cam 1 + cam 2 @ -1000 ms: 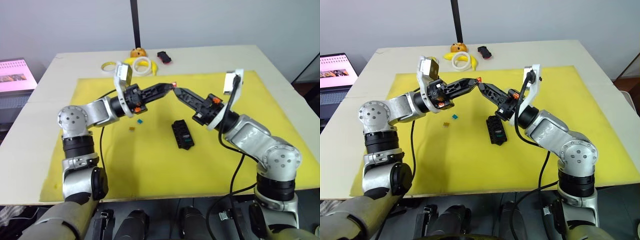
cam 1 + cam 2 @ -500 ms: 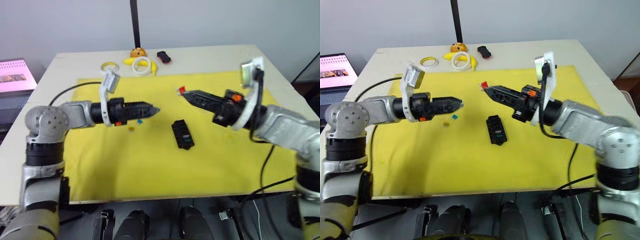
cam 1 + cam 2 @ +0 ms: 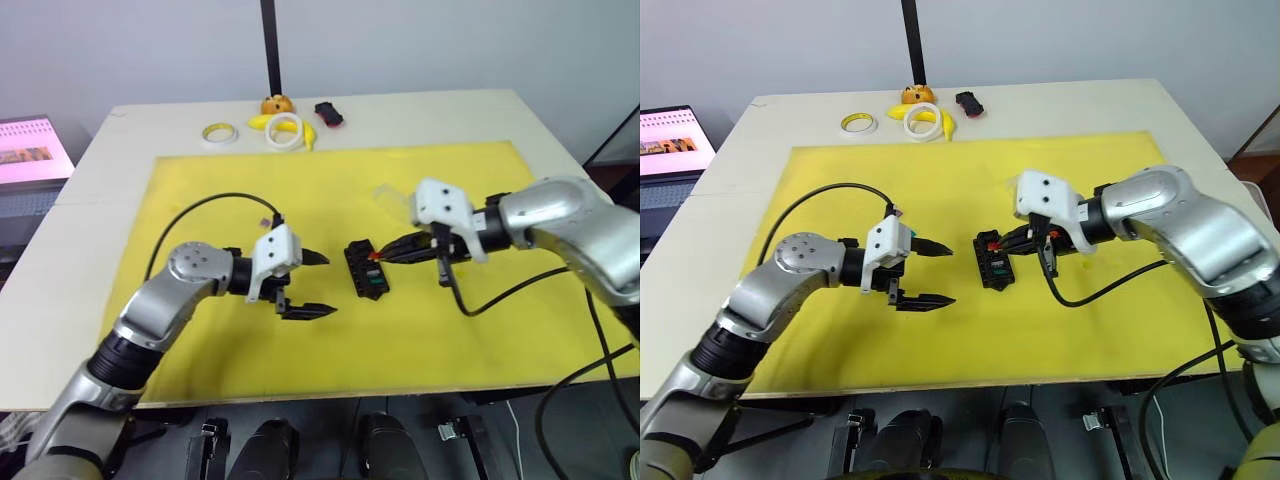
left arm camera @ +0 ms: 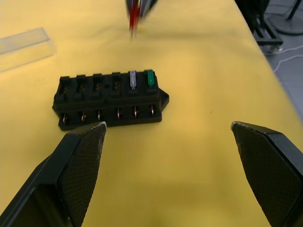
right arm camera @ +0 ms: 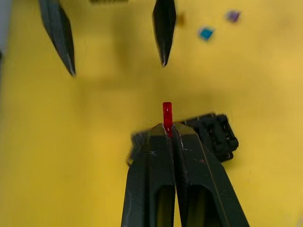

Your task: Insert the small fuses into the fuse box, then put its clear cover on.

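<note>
No lettering, label, brand or number can be made out anywhere; the laptop screen (image 3: pixel 30 150) left of the bench shows only unreadable pink blocks.

mostly bare mat (image 3: pixel 300 200) around fuse box (image 3: pixel 365 269)

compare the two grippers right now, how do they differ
The left gripper is open, fingers spread wide and holding nothing; the right gripper is shut on the red fuse. The left hangs beside the fuse box, while the right reaches over it from the other side. Both have black fingers pointing toward the box.
</note>
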Controlling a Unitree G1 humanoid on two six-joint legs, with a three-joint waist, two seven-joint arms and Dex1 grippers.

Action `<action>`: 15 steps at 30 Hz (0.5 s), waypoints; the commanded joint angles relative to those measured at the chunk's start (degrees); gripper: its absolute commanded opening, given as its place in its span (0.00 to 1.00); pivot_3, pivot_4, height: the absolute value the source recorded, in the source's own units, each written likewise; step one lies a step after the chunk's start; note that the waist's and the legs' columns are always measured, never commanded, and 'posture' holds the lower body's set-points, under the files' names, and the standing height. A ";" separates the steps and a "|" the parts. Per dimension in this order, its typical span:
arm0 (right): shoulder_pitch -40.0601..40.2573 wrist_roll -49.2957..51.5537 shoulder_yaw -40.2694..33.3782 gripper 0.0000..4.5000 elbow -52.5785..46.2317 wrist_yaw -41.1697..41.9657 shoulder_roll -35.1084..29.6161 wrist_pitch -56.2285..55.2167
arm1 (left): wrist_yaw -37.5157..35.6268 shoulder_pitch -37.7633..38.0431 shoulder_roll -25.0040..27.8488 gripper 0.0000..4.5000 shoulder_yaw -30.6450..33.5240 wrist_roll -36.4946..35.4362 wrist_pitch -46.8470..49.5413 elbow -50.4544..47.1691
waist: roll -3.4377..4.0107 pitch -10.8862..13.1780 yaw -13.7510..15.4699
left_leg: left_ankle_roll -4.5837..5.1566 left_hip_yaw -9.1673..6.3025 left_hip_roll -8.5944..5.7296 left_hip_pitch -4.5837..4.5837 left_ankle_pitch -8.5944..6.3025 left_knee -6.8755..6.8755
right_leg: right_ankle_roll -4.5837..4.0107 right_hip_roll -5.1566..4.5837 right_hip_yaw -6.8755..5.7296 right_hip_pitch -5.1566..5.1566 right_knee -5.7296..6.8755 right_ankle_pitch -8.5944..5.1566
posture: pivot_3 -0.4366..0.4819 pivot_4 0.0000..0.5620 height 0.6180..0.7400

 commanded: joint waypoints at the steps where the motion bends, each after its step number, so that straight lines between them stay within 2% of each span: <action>1: -2.20 -7.73 -0.07 0.00 4.61 4.40 2.18 -7.72 | -0.08 -0.59 -0.55 0.99 0.37 1.59 -1.73 0.04 | 0.00 0.00 0.00 | 0.00 0.00 0.00 0.00 0.00 0.00 | 0.00 0.00 0.00 0.00 0.00 0.00 | 0.48 0.27 1.00; 15: -3.69 -17.17 -2.43 0.00 11.72 11.86 9.00 -13.02 | -0.21 -2.35 -4.09 0.99 -0.46 6.85 -3.98 4.74 | 0.00 0.00 0.05 | -0.01 -0.06 -0.01 -0.04 0.00 0.06 | 0.00 0.00 -0.02 0.00 0.00 0.00 | 0.48 0.27 1.00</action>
